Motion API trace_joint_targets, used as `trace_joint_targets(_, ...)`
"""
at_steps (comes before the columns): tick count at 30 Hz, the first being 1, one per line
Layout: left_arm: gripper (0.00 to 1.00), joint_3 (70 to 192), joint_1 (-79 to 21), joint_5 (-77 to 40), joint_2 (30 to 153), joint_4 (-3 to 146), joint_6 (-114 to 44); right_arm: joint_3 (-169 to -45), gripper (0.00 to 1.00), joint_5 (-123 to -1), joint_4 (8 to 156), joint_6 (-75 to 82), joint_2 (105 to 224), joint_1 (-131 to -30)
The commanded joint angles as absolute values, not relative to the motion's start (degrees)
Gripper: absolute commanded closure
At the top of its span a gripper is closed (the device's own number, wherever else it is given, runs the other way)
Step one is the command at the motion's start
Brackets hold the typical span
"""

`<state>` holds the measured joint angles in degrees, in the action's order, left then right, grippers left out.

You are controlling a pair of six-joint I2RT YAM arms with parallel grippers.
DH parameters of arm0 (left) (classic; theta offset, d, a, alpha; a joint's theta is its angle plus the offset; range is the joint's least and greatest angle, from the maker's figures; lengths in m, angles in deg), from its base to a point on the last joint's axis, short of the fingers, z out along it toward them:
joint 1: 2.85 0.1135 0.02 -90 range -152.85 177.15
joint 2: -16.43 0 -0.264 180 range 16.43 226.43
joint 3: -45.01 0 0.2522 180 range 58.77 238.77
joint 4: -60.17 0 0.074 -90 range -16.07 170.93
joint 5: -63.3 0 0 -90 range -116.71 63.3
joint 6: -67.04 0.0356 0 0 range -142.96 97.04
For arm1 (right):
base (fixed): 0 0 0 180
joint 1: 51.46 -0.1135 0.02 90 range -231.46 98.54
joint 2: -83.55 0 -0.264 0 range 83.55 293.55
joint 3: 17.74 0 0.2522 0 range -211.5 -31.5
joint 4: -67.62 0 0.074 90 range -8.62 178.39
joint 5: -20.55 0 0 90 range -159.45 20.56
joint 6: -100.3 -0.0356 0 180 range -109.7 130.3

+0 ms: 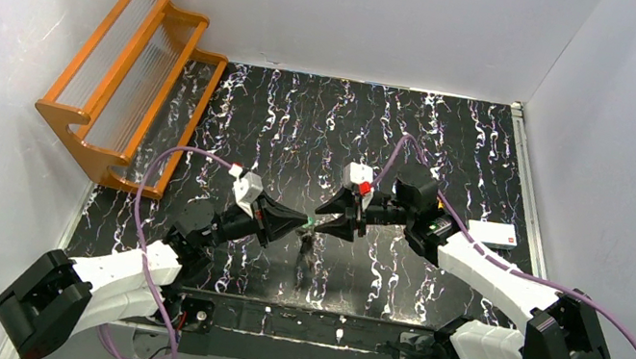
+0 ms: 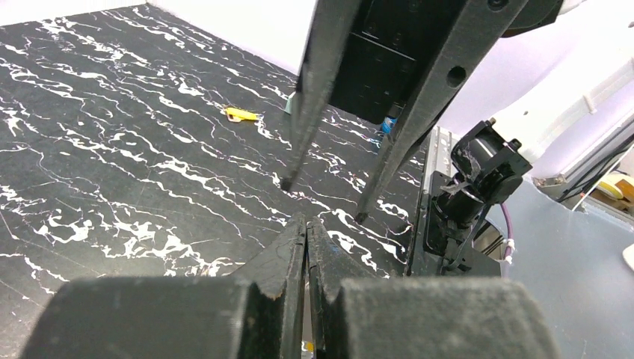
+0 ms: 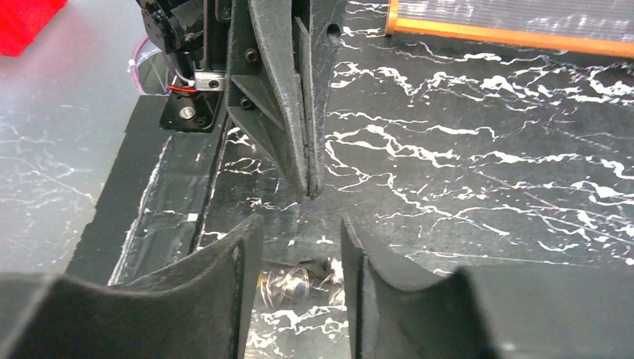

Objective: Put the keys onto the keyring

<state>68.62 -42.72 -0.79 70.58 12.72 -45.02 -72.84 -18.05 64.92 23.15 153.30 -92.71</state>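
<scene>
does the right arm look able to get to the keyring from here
Probably yes: the right gripper is open and the keyring hangs close by it, from the shut left gripper.

Fixed overhead camera looks down on the black, white-veined marble-pattern tabletop [image 1: 305,119], with the arm bases [image 1: 196,313] at the bottom of frame. The left wrist camera peers close along the black two-finger left gripper [image 2: 306,223] toward the black right gripper [image 2: 324,200]. The right wrist camera faces left. Both share the spot where the two grippers meet, mid-frame.
</scene>
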Motion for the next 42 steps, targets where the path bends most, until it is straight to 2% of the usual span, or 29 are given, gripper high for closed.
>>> trace_joint_targets(1,1.0,69.4,-42.8,1.1,69.2,9.7,-42.7,-73.4,0.46,-19.3,63.5,22.7,150.7,-92.8)
trace_joint_targets(5,1.0,69.3,-42.8,1.5,69.2,9.8,-41.6,-73.0,0.39,-21.6,62.4,22.3,149.5,-92.8)
trace_joint_targets(12,1.0,67.3,-42.8,-2.5,69.7,11.1,-41.7,-70.7,0.38,-27.5,63.1,20.4,149.1,-92.8)
trace_joint_targets(19,0.73,64.1,-42.8,-10.1,68.4,14.6,-42.5,-67.4,0.35,-47.2,65.6,6.9,148.7,-92.8)
trace_joint_targets(21,0.64,63.9,-42.8,-11.1,68.2,16.6,-42.9,-67.0,0.43,-54.4,67.6,-0.4,149.0,-92.8)
trace_joint_targets(25,0.57,64.1,-42.8,-11.4,68.4,20.9,-44.0,-68.8,0.6,-62.7,81.6,-12.9,150.7,-92.8)
trace_joint_targets(28,0.5,63.7,-42.8,-12.7,68.5,23.5,-45.9,-67.0,0.59,-60.7,86.6,-16.7,150.3,-92.8)
trace_joint_targets(31,0.48,63.2,-42.8,-13.5,68.6,25.3,-47.8,-63.5,0.52,-57.5,88.6,-20.0,148.0,-92.8)
trace_joint_targets(36,0.47,61.8,-42.8,-13.1,68.6,25.8,-49.5,-60.6,0.44,-50.8,92.3,-24.4,145.4,-92.8)
trace_joint_targets(42,0.49,62.4,-42.8,-10.7,69.5,25.8,-51.6,-58.0,0.43,-44.7,94.1,-28.0,147.2,-92.8)
